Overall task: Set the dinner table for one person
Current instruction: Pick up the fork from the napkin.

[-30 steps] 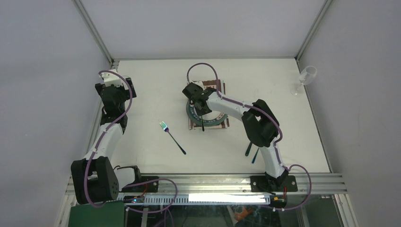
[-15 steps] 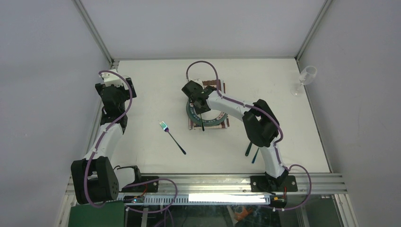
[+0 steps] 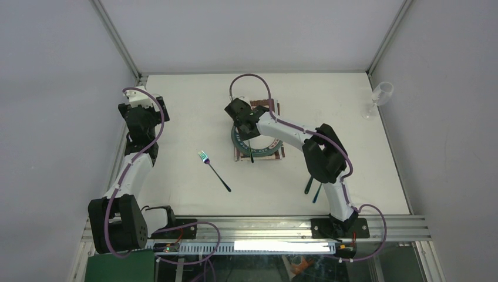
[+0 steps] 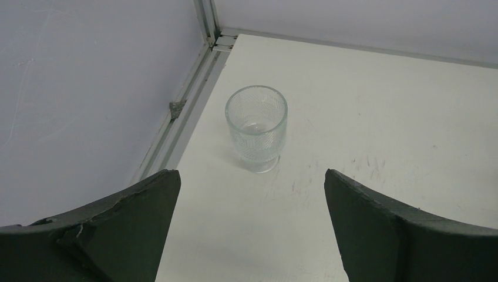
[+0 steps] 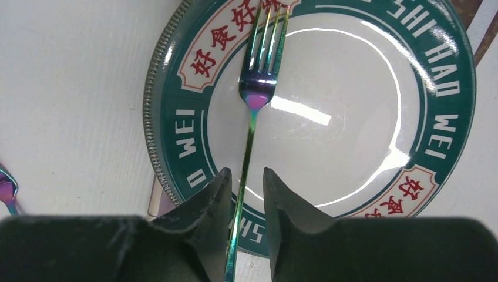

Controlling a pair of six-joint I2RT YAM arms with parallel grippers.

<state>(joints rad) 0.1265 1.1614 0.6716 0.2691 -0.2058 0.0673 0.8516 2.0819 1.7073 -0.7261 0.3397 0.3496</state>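
Iridescent fork not yet gripped, its handle between the part-open fingers of the right gripper, tines over the green-rimmed plate, prob bound for a spot beside it. Left gripper has fingers spread wide, facing the glass tumbler in the far-left corner of the white dinner table surface, which carries everything.

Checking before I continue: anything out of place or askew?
The plate slightly overhangs the placemat's left edge. A loose fork lies slanted on the bare table, left of the setting.
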